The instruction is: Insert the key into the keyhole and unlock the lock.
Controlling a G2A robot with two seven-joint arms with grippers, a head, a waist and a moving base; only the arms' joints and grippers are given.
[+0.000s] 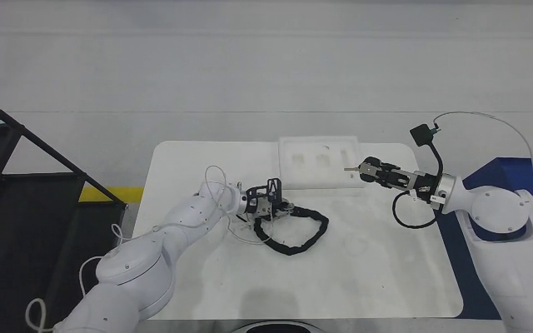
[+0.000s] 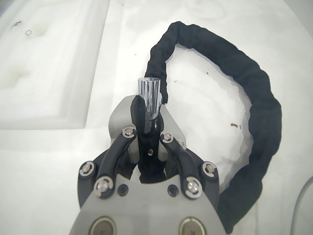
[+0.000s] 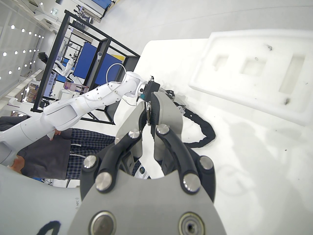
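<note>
Surface: a white table (image 1: 375,275) with rounded corners; a white foam tray (image 1: 321,141) with shallow recesses lies at the middle of its far edge.
Lock (image 2: 148,99): dark body with a chrome cylinder, held just in front of the tray; its black fabric-sleeved chain (image 2: 264,113) loops across the table.
Left gripper (image 1: 268,204): fingers closed tight on the lock body, cylinder poking out past them.
Right gripper (image 1: 366,169): over the tray's right end, fingers pinched on the key (image 1: 351,170), shaft sticking out over the tray.
Room: pale grey floor (image 1: 250,67), a yellow line (image 1: 112,193), a black metal frame (image 1: 50,158) left of the table.
</note>
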